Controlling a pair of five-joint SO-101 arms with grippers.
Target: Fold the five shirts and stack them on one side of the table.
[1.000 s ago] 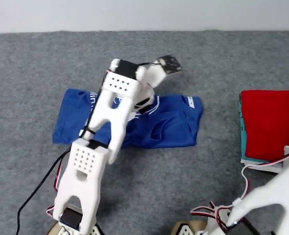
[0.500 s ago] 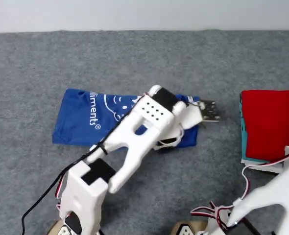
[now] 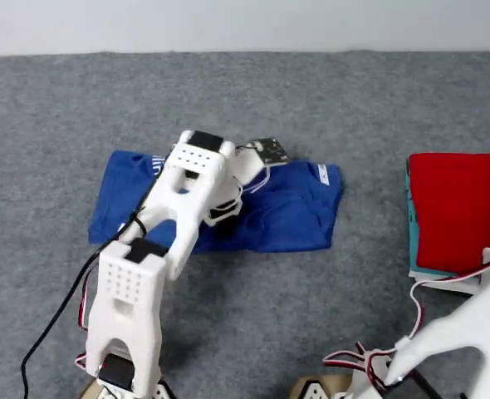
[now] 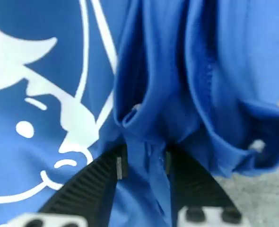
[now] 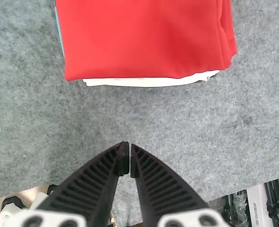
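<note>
Blue shirt (image 3: 291, 218) is laid out, partly folded, at centre frame on the grey tabletop (image 3: 353, 108). A fold of it is clamped in the left pincer (image 4: 143, 163). Right pincer (image 5: 129, 160) is closed on nothing, near the red-topped shirt stack (image 3: 461, 208) at the right edge.

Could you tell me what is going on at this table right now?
The left gripper is pinching a fold of the blue shirt, which lies partly folded in the middle of the grey table. The right gripper hangs shut and empty beside a stack of folded shirts with a red shirt on top.
</note>
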